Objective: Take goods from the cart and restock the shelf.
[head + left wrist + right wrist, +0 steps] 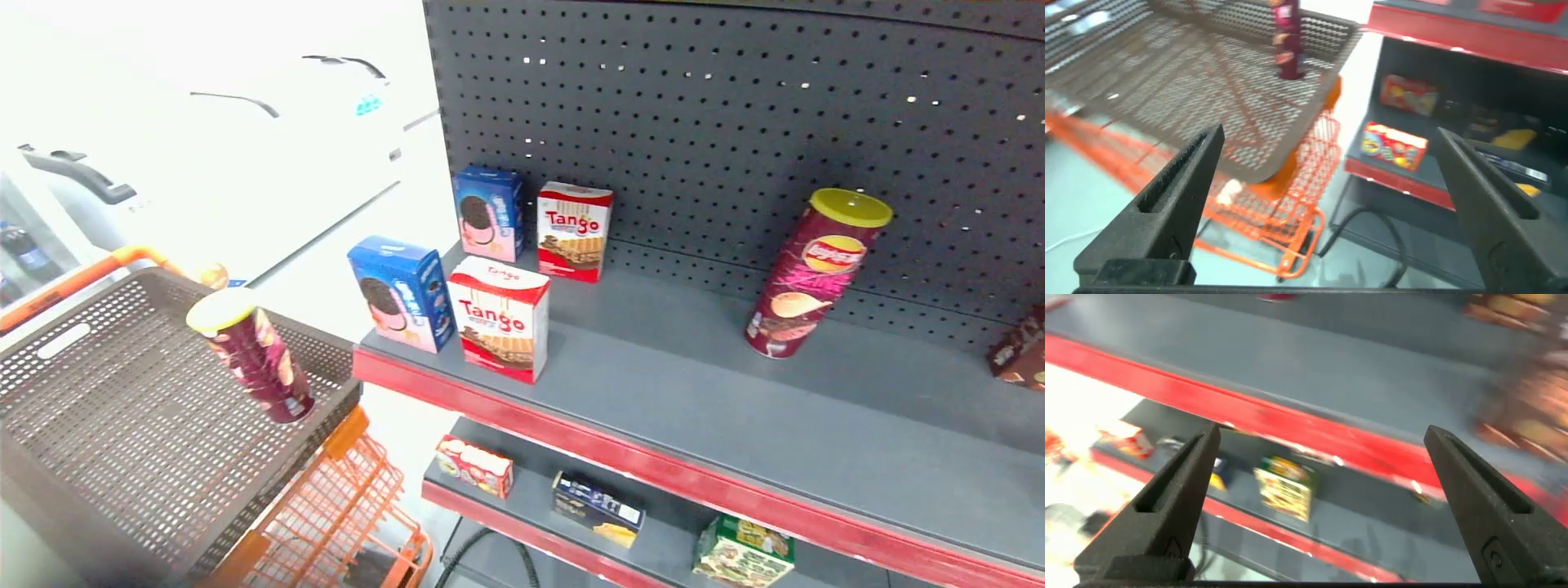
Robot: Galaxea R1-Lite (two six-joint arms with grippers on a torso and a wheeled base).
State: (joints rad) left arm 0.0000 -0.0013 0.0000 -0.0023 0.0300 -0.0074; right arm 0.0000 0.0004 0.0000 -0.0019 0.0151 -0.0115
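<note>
Chip can (253, 355), a maroon cylinder with a yellow-green lid, is seen standing on end in the basket (122, 425), close to the corner nearest the shelf (653, 392). The basket is a shallow brown plastic tray, perforated all over, and it is carried on an orange wire cart (326, 506).

The shelf is a flat grey deck edged in red along the front. At its left end four cardboard cartons are set upright in two rows: a front blue box (402, 292) just beside a front wafer box (500, 318), with a rear blue box (488, 212) and a rear wafer box (574, 231) behind them. A second can (808, 273) of the same shape stands well apart to the right, near the dark pegboard (735, 106) with its grid of round holes. On the lower shelf (522, 506) three small cartons are spaced apart; their details cannot be made out.

The left hand (1328, 137) is spread wide above the cart's corner, its black wedge-shaped fingers (1180, 192) touching nothing. The right hand (1323, 434) is likewise spread wide over the shelf's red edge, and nothing is gripped.
</note>
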